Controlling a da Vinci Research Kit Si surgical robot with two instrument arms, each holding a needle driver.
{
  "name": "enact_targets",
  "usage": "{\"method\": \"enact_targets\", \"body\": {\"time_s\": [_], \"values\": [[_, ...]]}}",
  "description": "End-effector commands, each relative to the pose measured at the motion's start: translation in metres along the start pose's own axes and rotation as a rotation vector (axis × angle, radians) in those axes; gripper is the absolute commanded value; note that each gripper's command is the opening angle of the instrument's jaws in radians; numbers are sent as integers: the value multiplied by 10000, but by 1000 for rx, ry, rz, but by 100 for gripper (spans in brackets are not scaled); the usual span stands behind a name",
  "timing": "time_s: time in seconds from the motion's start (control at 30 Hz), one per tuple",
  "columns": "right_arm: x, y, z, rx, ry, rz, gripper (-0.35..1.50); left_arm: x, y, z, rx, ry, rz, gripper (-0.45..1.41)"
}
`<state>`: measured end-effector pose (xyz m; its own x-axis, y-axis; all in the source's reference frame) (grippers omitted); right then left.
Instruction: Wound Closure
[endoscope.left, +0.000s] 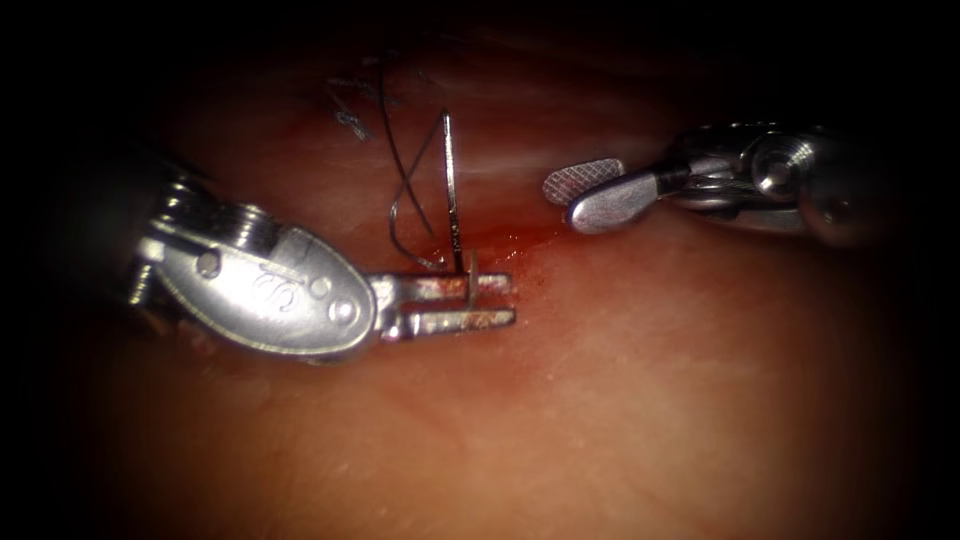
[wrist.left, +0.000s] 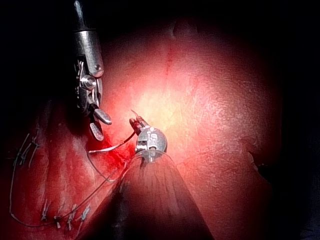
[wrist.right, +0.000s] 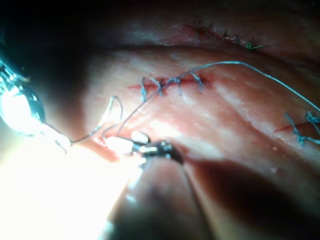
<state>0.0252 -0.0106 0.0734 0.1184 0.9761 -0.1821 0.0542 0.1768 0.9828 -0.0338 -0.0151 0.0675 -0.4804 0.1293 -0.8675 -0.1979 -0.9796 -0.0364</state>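
Left tool (endoscope.left: 495, 300) grips the needle (endoscope.left: 452, 195) over the cut's red fluid (endoscope.left: 500, 245).
Right tool (endoscope.left: 585, 195) gapes empty, well apart rightward; thread (endoscope.left: 400, 170) loops behind; needle's tip free past the left tool's jaws.

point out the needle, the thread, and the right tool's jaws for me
needle (endoscope.left: 451, 190): endoscope view, on its upright shaft above the left tool (endoscope.left: 478, 303), whose jaws grip it.
thread (endoscope.left: 392, 140): endoscope view, on the dark strand left of the needle.
right tool (endoscope.left: 580, 196): endoscope view, between its open, empty jaws.
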Motion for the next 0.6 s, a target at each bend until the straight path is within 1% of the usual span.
{"method": "enact_targets", "body": {"time_s": [0.03, 0.13, 0.27, 0.4, 0.6], "values": [[-1, 4, 13, 3, 0, -1, 57, -2, 7, 8, 0, -4, 28, -45], [1, 6, 20, -2, 5, -1, 56, -3, 11, 12, 20, -24, 95, -45], [4, 8, 27, -27, 33, 0, 56, -5, 14, 15, 44, -47, 161, -45], [6, 11, 34, -52, 59, 1, 56, -5, 15, 17, 54, -64, 200, -45], [7, 12, 40, -55, 71, 9, 56, -6, 16, 18, 58, -79, 229, -45]]}}
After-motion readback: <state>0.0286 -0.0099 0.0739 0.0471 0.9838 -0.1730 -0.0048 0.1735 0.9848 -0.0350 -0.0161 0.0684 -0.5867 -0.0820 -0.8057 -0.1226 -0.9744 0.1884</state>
